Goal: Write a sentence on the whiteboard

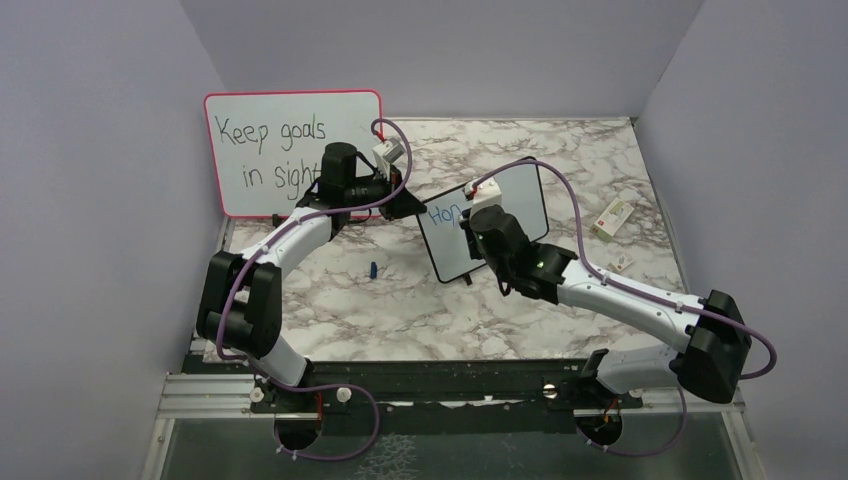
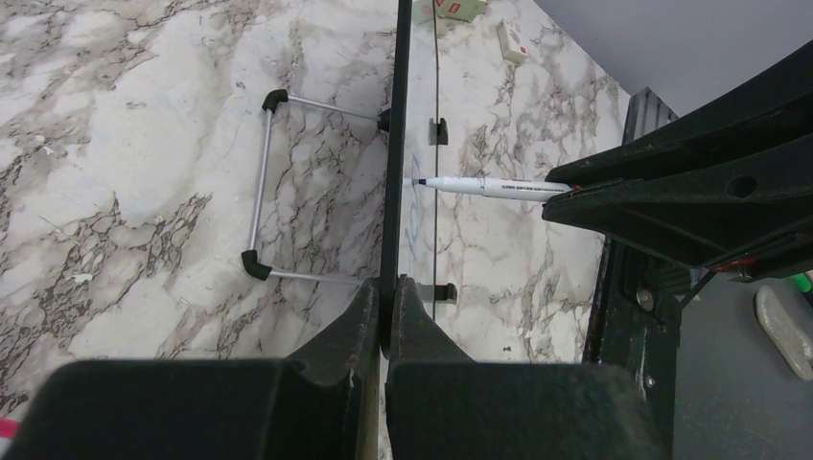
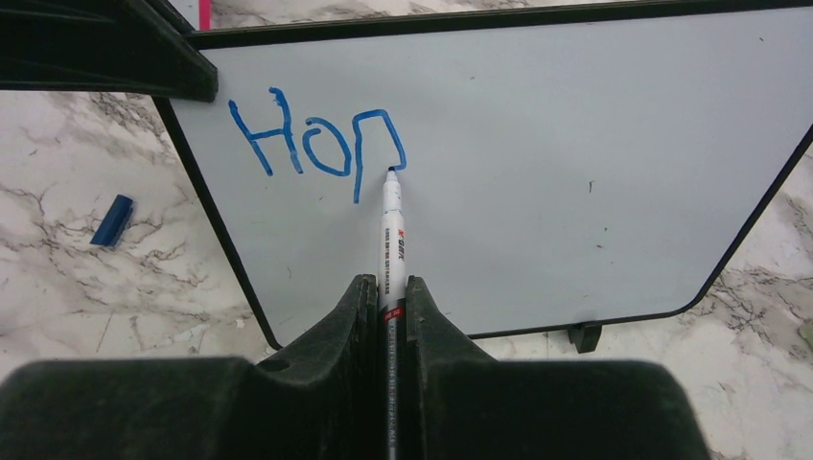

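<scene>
The left gripper (image 2: 385, 311), jaws clamped on the whiteboard (image 3: 575, 172), braces it standing on the table (image 1: 400, 310). The right gripper (image 3: 386, 297), jaws pinching the marker (image 3: 391, 225), writes the sentence (image 3: 316, 144), so far "Hop".

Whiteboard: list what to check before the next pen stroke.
1. Left hand shut on the edge of the whiteboard: ok.
2. Right hand shut on the marker: ok.
3. Marker's tip touches the board at the end of the last letter: ok.
4. Blue writing reads "Hop", legible, sentence unfinished: ok.
5. Bare board to the right for more letters: ok.
6. Blue cap lies on the table, apart from the board: ok.
</scene>
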Tool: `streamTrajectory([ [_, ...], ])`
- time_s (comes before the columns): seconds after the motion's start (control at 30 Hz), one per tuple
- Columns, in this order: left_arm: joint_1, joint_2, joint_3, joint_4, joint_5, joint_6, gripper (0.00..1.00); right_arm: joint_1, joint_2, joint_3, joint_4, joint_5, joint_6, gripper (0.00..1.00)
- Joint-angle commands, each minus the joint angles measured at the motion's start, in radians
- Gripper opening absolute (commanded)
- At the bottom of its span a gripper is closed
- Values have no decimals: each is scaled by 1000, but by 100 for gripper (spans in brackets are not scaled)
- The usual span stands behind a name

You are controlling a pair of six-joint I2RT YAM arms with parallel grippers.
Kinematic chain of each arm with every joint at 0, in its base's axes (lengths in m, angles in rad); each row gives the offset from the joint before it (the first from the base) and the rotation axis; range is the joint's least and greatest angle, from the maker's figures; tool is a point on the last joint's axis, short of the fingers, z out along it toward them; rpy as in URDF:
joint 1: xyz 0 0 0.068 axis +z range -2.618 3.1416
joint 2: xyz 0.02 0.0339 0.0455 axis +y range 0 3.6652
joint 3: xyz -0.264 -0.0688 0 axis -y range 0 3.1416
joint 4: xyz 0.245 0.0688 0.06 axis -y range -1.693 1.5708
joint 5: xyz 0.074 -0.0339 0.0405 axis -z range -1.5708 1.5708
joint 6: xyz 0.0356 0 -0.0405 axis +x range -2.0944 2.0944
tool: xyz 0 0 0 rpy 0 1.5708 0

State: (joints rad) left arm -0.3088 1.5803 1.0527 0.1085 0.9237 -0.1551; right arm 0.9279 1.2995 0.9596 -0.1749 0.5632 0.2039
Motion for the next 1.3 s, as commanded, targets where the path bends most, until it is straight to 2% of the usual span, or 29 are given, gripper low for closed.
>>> streamTrajectory([
  [0.0, 0, 3, 6, -52, 12, 42, 0, -3, -14, -4, 6, -57, 15, 1],
  [0.43, 0, 3, 7, -53, 12, 41, 0, -3, 10, 23, 41, -87, 6, 1],
  [0.83, 0, 0, 6, -52, 10, 42, 0, -7, -79, -11, 39, 11, -3, 1],
  [1.27, 0, -2, 6, -53, 12, 38, 0, -31, -60, -7, 44, -12, -6, 1],
])
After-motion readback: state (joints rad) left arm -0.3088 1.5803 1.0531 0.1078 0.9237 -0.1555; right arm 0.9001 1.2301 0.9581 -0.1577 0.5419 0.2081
